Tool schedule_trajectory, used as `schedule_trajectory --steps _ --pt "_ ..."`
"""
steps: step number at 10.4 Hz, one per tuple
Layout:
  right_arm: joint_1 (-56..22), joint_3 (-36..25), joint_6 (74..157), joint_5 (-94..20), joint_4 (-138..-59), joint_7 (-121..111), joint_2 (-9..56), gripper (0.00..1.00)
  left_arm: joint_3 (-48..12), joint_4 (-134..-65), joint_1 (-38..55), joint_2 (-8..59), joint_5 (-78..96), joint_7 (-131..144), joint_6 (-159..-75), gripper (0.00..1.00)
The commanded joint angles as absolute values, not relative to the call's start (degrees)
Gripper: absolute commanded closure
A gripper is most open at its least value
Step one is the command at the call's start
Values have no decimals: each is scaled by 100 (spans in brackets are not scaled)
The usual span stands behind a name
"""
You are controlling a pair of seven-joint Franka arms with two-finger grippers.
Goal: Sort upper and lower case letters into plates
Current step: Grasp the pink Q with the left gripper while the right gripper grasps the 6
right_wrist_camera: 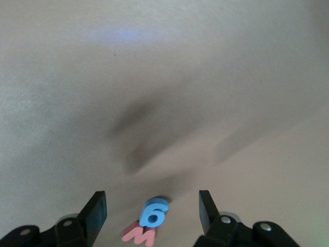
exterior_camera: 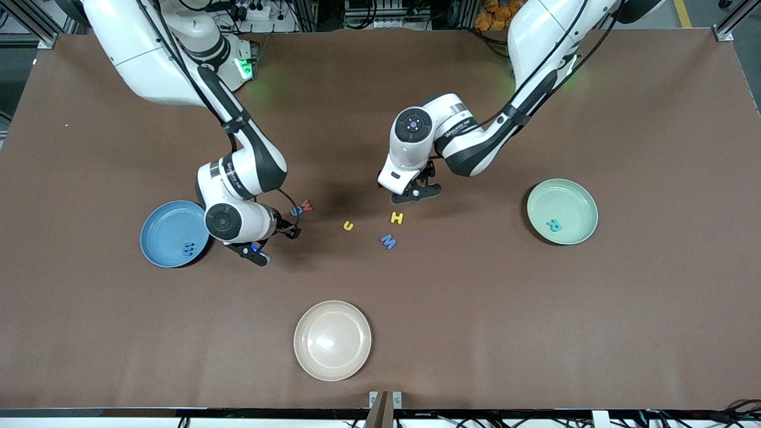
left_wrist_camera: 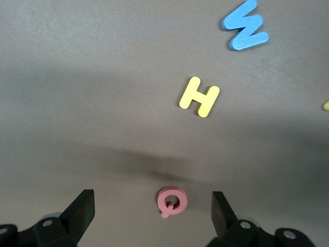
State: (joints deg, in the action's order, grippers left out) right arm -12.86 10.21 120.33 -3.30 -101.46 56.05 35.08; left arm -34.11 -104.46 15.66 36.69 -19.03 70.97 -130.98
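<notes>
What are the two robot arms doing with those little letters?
They're sorting toy letters into plates. The left gripper is open over a red Q, near the yellow H. The right gripper is open around a blue letter lying on a red one. One letter already sits in the blue plate, one in the green plate.

bare table (exterior_camera: 475, 309) around cream plate (exterior_camera: 332, 340) | blue letter (right_wrist_camera: 154, 212) touches red letter (right_wrist_camera: 138, 235), crowding grasp | yellow H (left_wrist_camera: 199, 96) stands apart
</notes>
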Motion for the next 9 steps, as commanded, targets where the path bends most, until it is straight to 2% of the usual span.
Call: schedule_trajectory --steps 1,6,9 --pt "-1397 1011 12111 -396 -10291 6728 3410 19 -3437 -10345 1617 3945 -2127 7206 -13471 0" --pt "-1773 967 12962 -335 -10898 7504 3314 19 -3235 -10415 1827 4157 -2127 7269 -13746 0" --pt "-1775 958 13357 -308 -11397 7489 2937 21 -3032 -10407 2073 4192 -2118 7330 -13755 0"
